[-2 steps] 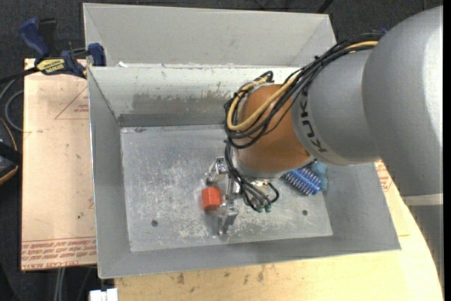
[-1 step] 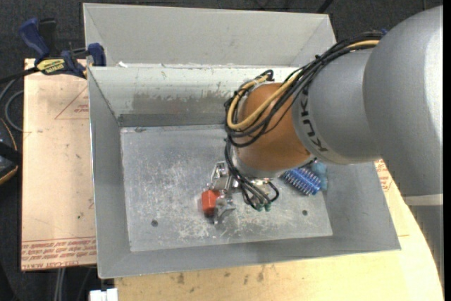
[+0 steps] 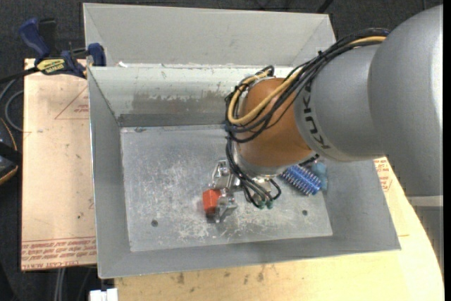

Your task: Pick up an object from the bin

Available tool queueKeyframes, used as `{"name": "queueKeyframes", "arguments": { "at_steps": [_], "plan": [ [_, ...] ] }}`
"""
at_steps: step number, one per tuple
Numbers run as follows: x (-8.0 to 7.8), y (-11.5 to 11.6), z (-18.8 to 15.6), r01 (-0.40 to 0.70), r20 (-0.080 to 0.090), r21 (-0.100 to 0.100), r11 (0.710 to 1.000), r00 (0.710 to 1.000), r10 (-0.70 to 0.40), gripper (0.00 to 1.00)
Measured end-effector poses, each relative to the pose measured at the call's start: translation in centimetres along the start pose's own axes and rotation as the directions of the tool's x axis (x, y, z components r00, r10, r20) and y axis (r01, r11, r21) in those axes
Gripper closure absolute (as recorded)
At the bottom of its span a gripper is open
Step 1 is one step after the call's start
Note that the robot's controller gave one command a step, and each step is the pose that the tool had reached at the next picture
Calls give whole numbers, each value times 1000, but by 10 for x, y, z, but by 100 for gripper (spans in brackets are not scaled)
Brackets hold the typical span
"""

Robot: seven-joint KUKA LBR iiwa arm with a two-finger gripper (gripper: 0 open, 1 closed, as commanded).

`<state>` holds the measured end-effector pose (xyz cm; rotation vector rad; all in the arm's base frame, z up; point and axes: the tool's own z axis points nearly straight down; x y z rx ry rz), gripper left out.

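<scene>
Near edge: the grey metal bin (image 3: 151, 222) is seen bare along its near edge, the floor there scuffed pale.
Task's thing: a small orange-red block (image 3: 209, 199) is found on the floor near the middle, somewhat toward the near edge; it is right against the gripper's fingers, which are down beside it.
Gripper: the gripper (image 3: 225, 195) is held low at the floor, just beside the block on its right.
Claw: how far it is opened cannot be told, nor whether the block is gripped.
Blue piece: a blue toothed piece (image 3: 303, 180) is seen toward the right edge, partly hidden under the wrist.
Wrist: an orange cover (image 3: 271, 127) with looped cables (image 3: 243, 106) is carried above the floor's middle.
Far wall: the sloped wall is left bare.
</scene>
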<state>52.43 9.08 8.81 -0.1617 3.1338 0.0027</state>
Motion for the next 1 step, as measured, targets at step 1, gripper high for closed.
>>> {"name": "queueKeyframes", "arguments": {
  "at_steps": [1],
  "plan": [
    [-2,0,-60,-1,4,0,1000,1000,1,100]
  ]
}}
